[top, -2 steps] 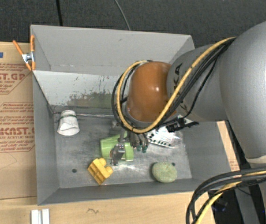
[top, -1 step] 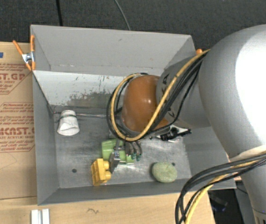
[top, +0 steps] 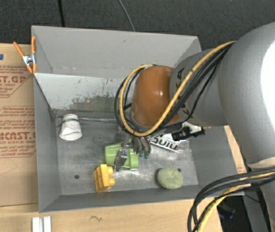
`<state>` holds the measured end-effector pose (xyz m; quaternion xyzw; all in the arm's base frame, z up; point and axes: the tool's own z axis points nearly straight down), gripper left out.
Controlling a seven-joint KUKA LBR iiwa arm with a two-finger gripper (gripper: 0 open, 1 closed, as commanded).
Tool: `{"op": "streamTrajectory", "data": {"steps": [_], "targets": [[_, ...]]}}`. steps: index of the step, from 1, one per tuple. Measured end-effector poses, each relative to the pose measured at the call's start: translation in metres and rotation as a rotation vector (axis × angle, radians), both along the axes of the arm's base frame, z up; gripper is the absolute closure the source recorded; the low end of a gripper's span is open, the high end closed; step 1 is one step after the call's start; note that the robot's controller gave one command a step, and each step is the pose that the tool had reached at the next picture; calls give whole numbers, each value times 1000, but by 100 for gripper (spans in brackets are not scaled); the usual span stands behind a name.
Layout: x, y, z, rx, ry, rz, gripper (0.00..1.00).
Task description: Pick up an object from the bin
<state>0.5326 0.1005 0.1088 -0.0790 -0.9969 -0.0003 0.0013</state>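
My gripper [top: 142, 149] hangs below the orange wrist cover, low in the middle of the bin. It is at the right edge of a light green block [top: 113, 153] that has a small metallic part on its front. Whether it touches the block I cannot tell. A black and white packet with lettering [top: 168, 142] lies just to the right of the gripper, partly under the arm. In front of the green block, near the bin's front wall, sits a yellow toy-like piece [top: 103, 177].
A white cup-shaped piece [top: 71, 128] lies at the left of the bin floor. A dull green rounded lump [top: 169, 178] rests at the front right. The arm and its cables cover the bin's right and back middle.
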Motion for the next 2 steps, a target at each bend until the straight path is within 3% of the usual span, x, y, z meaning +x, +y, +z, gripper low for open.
{"op": "streamTrajectory", "data": {"steps": [1,2], "targets": [[-2,3,-10,0,-5,31,0],[-2,7,-29,5,-5,-90,100]]}}
